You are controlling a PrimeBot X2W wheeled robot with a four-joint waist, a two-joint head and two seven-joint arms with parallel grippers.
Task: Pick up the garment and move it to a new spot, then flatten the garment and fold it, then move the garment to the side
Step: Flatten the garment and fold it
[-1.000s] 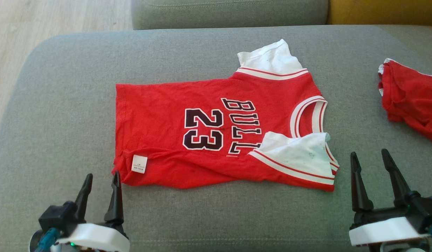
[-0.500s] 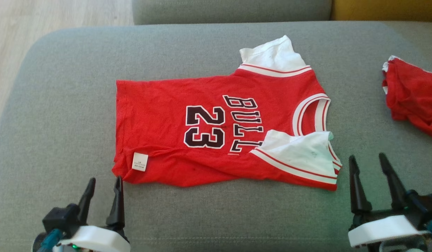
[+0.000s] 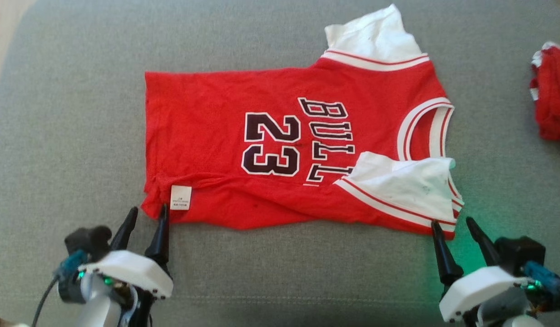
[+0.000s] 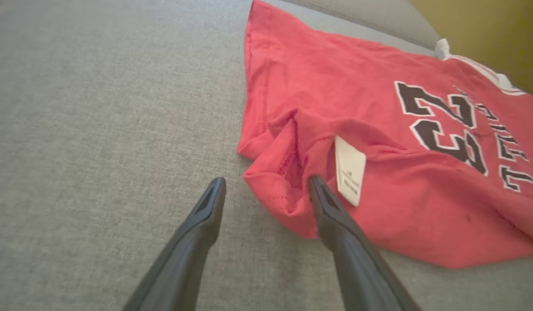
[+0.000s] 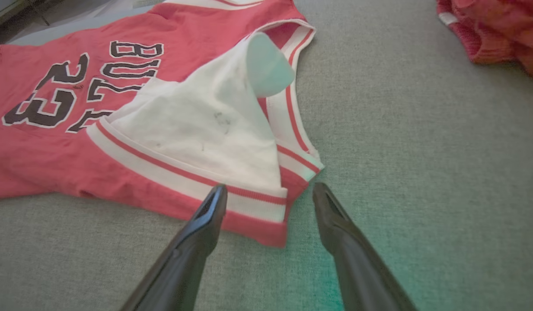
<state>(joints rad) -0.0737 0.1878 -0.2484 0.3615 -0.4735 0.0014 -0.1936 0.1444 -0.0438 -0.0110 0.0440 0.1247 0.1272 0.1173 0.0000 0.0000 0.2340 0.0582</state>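
Observation:
The garment (image 3: 270, 145) is a red jersey with white sleeves and a black "23", lying spread on the grey sofa cushion (image 3: 71, 113), hem to the left. My left gripper (image 3: 147, 212) stands open at the hem's near corner, by the white care label (image 3: 180, 197). In the left wrist view that gripper (image 4: 266, 185) straddles the rumpled hem corner (image 4: 283, 190). My right gripper (image 3: 451, 224) is open at the near sleeve's corner; in the right wrist view the right gripper (image 5: 269, 191) straddles the red-and-white sleeve edge (image 5: 266, 224).
A second red cloth (image 3: 552, 104) lies bunched at the cushion's right edge, also visible as the red cloth (image 5: 491, 30) in the right wrist view. Bare grey cushion runs left of the jersey and along the near side.
The head camera has tilted down and closer. Both grippers, still open, have advanced to the jersey's near edge, left at the hem corner, right at the sleeve corner.

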